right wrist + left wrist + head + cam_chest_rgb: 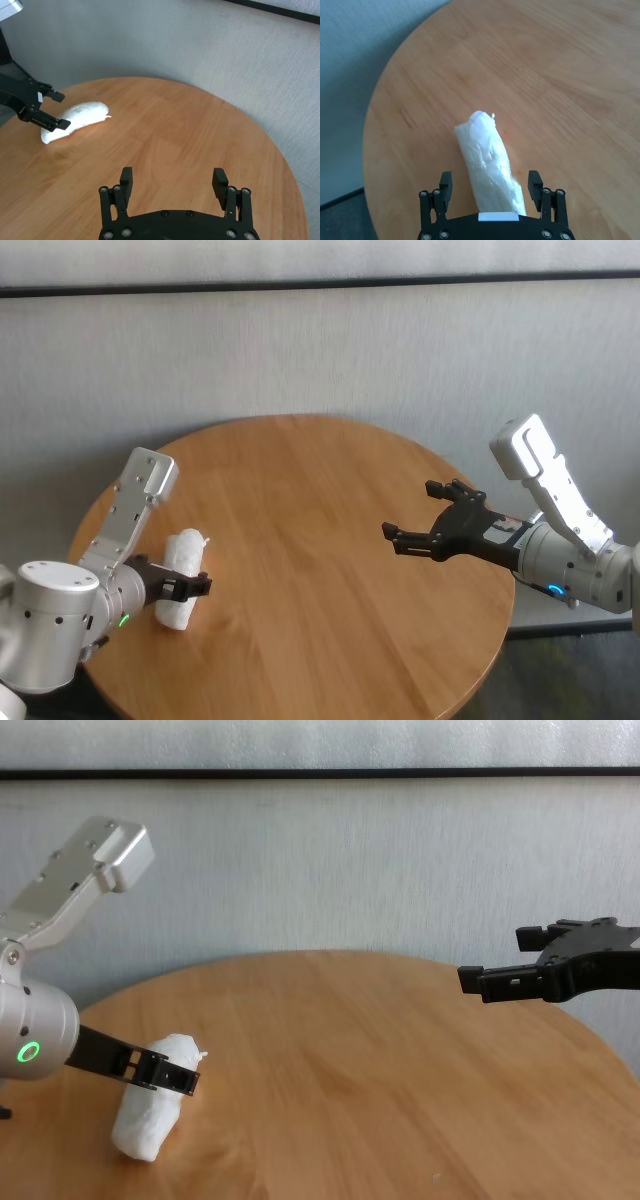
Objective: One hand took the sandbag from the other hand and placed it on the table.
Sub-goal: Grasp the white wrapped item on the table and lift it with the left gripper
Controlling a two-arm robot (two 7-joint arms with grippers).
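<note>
The sandbag (181, 578) lies on the worktop (320, 570), on the robot's left side near the rim, a white lumpy pouch stretched out lengthwise. It rests flat on the wood, as the chest view (152, 1108) also shows.

The left tool (186, 586) straddles the sandbag's near end. In the left wrist view the sandbag (490, 162) runs between the two fingers, and a strip of bare wood shows on each side, so the fingers (445, 183) stand spread and clear of the pouch rather than pinching it. Behind this tool comes the thick silver wrist with its green ring light.

The right tool (432, 515) hangs above the worktop's right half, well apart from the sandbag. Its fingers are spread wide and hold nothing; the right wrist view (172, 181) shows only bare wood between them. In that same view the sandbag (75, 120) lies far off with the left tool (57, 110) around its end.

Behind the round worktop stands a pale grey wall (320, 350).
</note>
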